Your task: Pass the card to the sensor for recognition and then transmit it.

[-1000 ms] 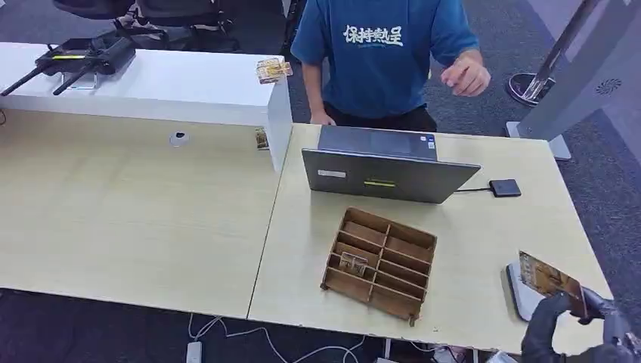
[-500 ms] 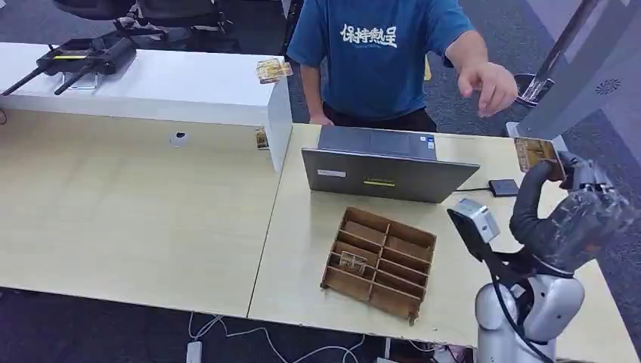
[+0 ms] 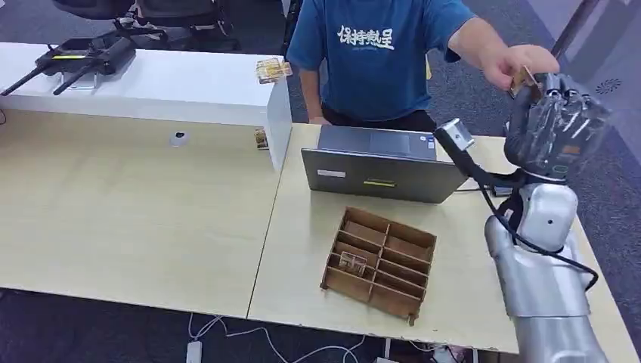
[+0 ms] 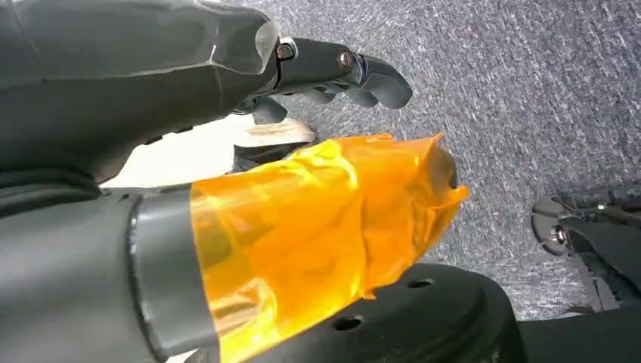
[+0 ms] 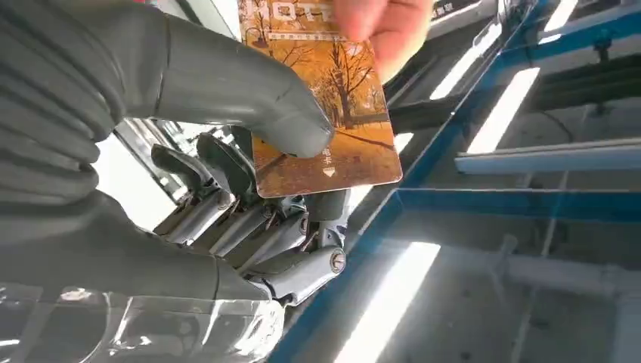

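My right hand (image 3: 555, 125) is raised high above the table's far right corner. It pinches an orange card with a tree picture (image 3: 523, 78) between thumb (image 5: 249, 91) and fingers. A person in a blue shirt (image 3: 378, 53) stands behind the table, and the person's hand (image 3: 518, 62) grips the card's (image 5: 325, 98) other end with the fingertips (image 5: 378, 23). My left hand (image 4: 227, 151) hangs over grey carpet, its thumb wrapped in orange tape, fingers apart, holding nothing. My right arm hides the table's right side.
A grey laptop (image 3: 385, 178) stands open at the table's back. A wooden divided tray (image 3: 382, 261) with a card in one compartment sits in front of it. A white counter (image 3: 151, 83) at the back left carries cards (image 3: 272, 70) and black antenna devices (image 3: 83, 57).
My right hand rose with the card from low by the table's front right corner up toward the person. The person's hand reached out and took hold of the card.
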You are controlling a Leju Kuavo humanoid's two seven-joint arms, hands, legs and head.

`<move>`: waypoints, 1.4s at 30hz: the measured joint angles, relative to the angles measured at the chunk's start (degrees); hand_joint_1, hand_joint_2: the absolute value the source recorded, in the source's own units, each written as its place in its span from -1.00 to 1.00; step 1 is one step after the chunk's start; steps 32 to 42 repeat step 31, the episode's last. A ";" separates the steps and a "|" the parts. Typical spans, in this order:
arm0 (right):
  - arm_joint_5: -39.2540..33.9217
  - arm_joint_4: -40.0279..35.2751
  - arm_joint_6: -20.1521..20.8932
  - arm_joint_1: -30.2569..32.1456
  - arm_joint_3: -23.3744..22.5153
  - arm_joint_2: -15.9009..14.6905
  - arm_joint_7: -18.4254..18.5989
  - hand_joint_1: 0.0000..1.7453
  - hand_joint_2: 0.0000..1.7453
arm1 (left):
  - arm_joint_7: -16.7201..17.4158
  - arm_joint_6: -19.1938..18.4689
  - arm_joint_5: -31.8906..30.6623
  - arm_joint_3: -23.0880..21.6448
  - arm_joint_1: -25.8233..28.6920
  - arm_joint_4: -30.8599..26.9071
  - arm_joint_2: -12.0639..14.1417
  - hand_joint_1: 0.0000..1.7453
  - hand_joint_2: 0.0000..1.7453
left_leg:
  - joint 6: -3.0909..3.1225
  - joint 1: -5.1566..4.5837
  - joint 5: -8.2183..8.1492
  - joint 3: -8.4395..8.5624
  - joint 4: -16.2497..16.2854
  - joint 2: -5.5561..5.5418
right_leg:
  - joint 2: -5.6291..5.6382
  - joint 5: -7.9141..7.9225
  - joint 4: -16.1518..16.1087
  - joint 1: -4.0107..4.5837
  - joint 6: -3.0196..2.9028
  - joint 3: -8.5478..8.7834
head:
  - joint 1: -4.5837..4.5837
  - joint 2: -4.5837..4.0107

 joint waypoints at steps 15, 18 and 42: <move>0.00 5.61 0.72 -2.81 5.13 -4.41 2.79 -1.00 1.00 | -0.15 -0.07 0.00 -0.55 0.04 0.00 0.07 -1.00 -1.00 | 0.00 0.00 -0.01 -0.03 0.00 -0.02 | -0.02 -0.01 -0.01 0.00 0.01 -0.02 | 0.00 0.00; 0.00 5.85 0.61 -2.77 5.29 -4.63 2.79 -1.00 1.00 | -0.17 -0.07 0.00 -0.55 0.03 0.00 0.07 -1.00 -1.00 | 0.00 0.00 -0.01 -0.03 0.00 -0.01 | 0.00 -0.01 -0.01 0.00 0.01 -0.03 | -0.02 0.00; -0.19 3.89 -1.37 -1.22 5.40 -4.67 1.90 -1.00 1.00 | -0.59 -0.07 -0.09 -0.63 0.06 0.00 0.07 -1.00 -1.00 | 0.00 0.00 0.00 -0.02 0.00 -0.01 | 0.00 -0.01 0.00 0.00 0.00 -0.03 | -0.02 0.00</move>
